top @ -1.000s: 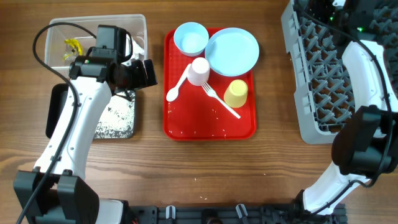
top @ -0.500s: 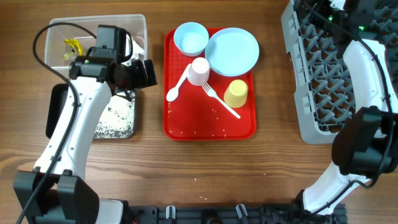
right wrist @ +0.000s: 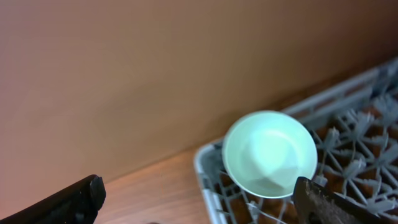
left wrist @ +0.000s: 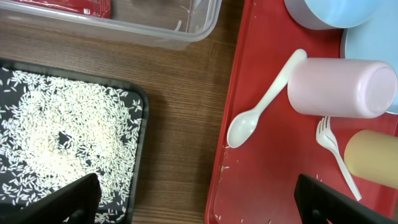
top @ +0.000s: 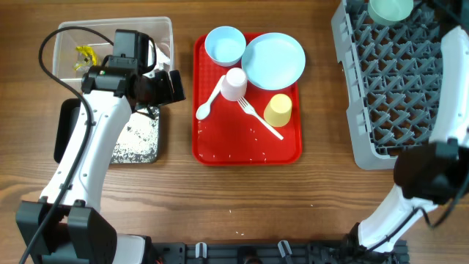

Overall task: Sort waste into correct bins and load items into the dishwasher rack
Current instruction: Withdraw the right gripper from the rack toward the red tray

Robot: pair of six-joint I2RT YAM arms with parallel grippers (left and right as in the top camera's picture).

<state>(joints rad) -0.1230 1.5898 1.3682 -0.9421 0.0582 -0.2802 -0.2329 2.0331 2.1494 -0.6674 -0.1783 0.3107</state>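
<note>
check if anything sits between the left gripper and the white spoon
Nothing visible does. The left gripper is open just left of the red tray, and the white spoon lies uncovered there; the pink cup lies beside its handle tip.

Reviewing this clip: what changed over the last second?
The right arm shifted right, off the far corner of the grey plastic grid rack, uncovering a pale green bowl resting there, clear of the open right gripper. The left gripper and flat red tray stayed put.

The left arm [top: 95, 147] and right arm [top: 454, 95] match: smooth white shells between rounded black joints. A thin black cable [top: 42, 57] loops off the left arm. The fingers [left wrist: 62, 202] are matte black.
</note>
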